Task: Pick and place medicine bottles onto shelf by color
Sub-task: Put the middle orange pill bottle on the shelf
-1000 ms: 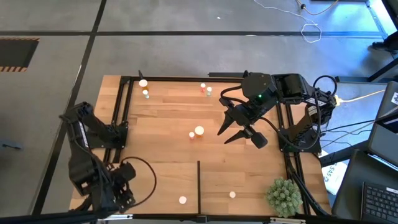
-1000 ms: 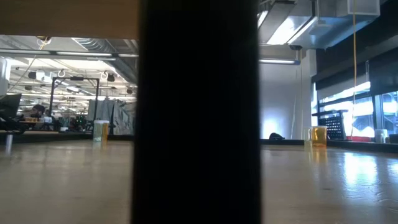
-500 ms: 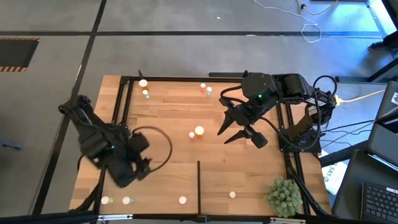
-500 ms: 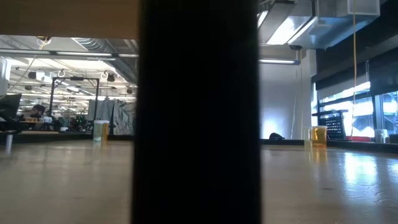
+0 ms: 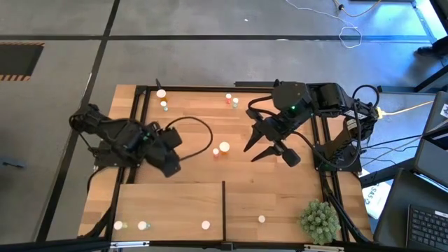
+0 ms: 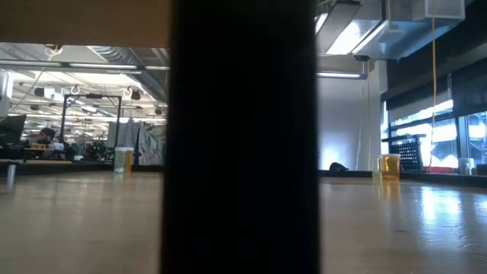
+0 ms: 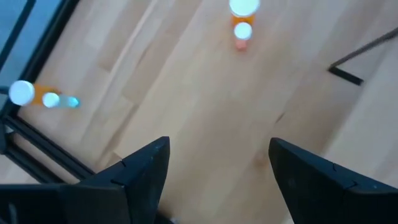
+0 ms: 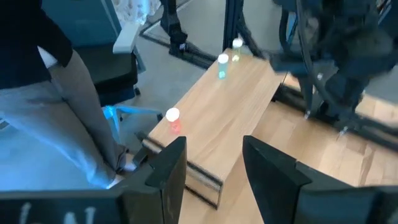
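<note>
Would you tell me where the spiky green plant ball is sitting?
In the high view, the plant ball sits at the table's near right corner, just right of the shelf.

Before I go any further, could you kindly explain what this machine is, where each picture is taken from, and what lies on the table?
It is a robot with two dark arms working at a wooden table. Each arm ends in a two-finger gripper.

The high view looks straight down. The left gripper hovers near the shelf, a paler board with a thin dark divider. The right gripper hangs over the table's middle. Both are open and hold nothing.

The low view looks level across the table; a dark upright blocks the middle of it. The wrist views look past each arm's own fingers.

Small white-capped medicine bottles stand scattered on the table, and a few stand on the shelf. A spiky green plant ball sits in one corner.
</note>
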